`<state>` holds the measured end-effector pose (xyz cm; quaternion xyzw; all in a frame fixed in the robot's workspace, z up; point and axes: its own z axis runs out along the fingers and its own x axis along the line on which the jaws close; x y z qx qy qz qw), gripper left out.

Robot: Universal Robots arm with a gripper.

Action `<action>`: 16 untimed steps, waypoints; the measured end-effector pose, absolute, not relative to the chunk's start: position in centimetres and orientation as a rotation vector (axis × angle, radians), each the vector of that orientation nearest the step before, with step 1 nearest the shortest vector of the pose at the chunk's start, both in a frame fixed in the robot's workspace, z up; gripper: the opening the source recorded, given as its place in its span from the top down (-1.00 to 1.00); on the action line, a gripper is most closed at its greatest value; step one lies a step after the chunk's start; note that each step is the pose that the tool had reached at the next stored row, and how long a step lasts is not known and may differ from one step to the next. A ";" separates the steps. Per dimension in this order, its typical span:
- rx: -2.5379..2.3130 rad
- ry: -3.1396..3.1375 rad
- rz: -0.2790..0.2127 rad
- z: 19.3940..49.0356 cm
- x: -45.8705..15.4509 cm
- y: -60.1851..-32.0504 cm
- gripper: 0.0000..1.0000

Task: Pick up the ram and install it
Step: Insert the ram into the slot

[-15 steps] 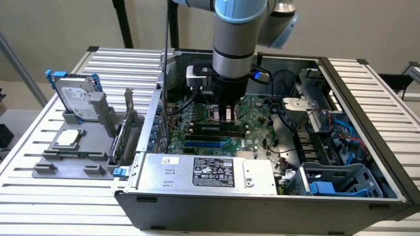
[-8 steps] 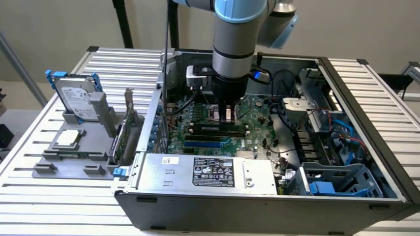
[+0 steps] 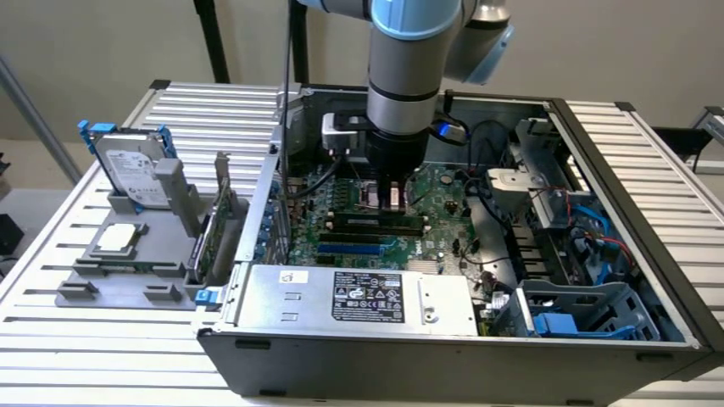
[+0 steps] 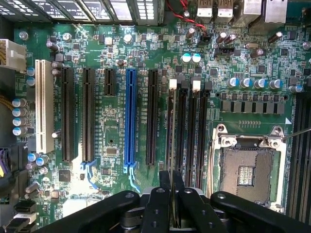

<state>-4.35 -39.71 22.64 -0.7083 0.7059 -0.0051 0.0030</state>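
My gripper (image 4: 173,204) is shut on the ram (image 4: 173,145), which shows edge-on as a thin dark strip running out from between the fingers (image 4: 158,208). The ram hangs over the motherboard (image 4: 116,48), in line with the memory slot that has a white latch (image 4: 172,85), on the outer side of the row of black memory slots (image 4: 192,136). I cannot tell whether it touches the slot. In the exterior view the gripper (image 3: 392,193) reaches down inside the open computer case (image 3: 453,339), just above the memory slots (image 3: 374,222).
The empty processor socket (image 4: 248,170) lies beside the memory slots, with a blue expansion slot (image 4: 130,116) on their other side. Outside the case, at the exterior view's left, a grey holder (image 3: 125,280) carries a hard drive (image 3: 130,170), an expansion card (image 3: 220,220) and a silver processor chip (image 3: 119,240). The power supply (image 3: 362,297) sits at the case's front.
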 end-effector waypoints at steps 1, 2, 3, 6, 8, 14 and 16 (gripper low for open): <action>-2.221 2.213 -0.016 22.6 -4.3 -39.7 0.73; -2.221 2.213 -0.016 22.6 -4.3 -39.7 0.73; -2.221 2.213 -0.016 22.6 -4.2 -39.7 0.73; -2.222 2.213 -0.016 22.6 -4.2 -39.7 0.73; -2.222 2.213 -0.017 22.6 -4.2 -39.7 0.73; -2.222 2.212 -0.022 22.5 -4.2 -39.7 0.73; -2.222 2.213 -0.024 22.5 -4.3 -39.7 0.73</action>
